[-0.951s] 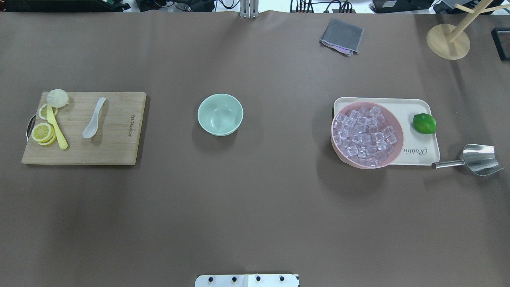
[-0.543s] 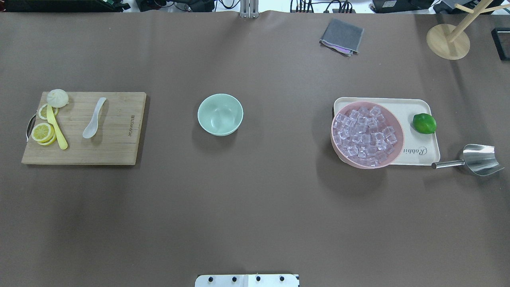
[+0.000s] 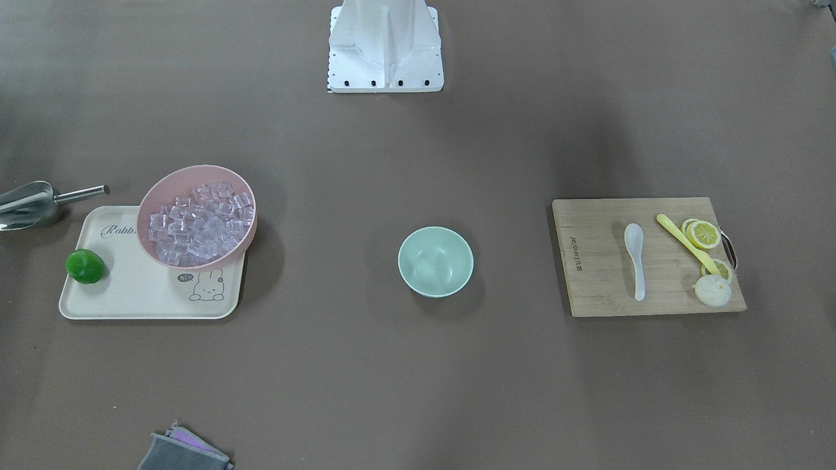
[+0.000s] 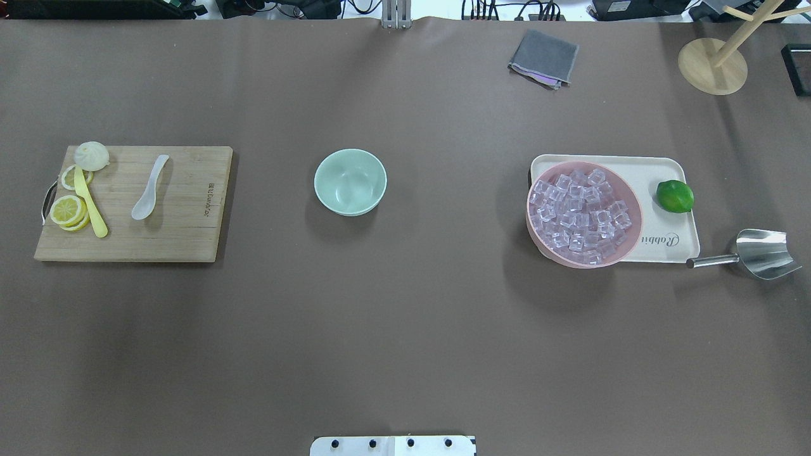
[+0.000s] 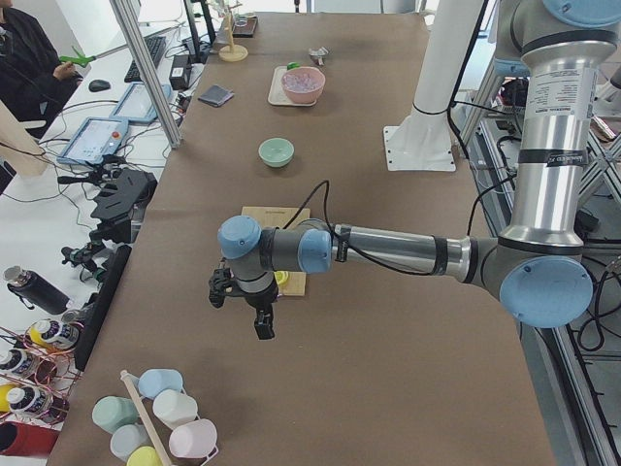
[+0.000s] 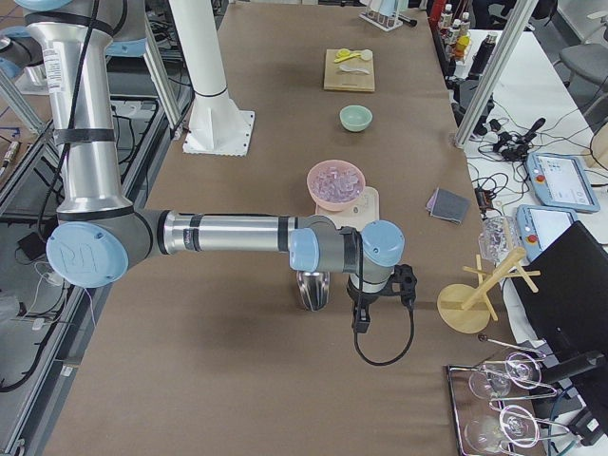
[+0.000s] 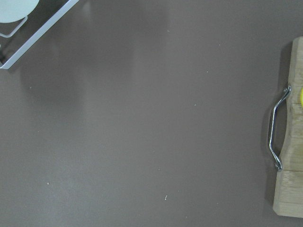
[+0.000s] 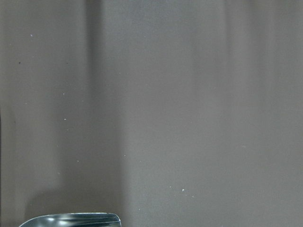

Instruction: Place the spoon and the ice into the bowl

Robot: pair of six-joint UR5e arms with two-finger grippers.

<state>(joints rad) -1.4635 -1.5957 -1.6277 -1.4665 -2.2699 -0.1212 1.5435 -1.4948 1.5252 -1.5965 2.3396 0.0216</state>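
The big brown table (image 4: 405, 329) has a wooden board (image 4: 184, 240) on the robot's left side and a cream tray (image 4: 671, 244) on its right. The green bowl (image 4: 350, 182) sits between them. A shiny scoop (image 4: 763, 253) lies just beside the tray. A grey cloth (image 4: 545, 57) and a round wooden stand (image 4: 709, 69) sit near the far edge.

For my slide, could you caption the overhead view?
Empty green bowl between spoon on board and ice in pink bowl.

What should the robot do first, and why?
Probably swing the left arm over the white spoon. The spoon lies untouched on the cutting board, that arm hangs just off the board's end, and the green bowl is empty.
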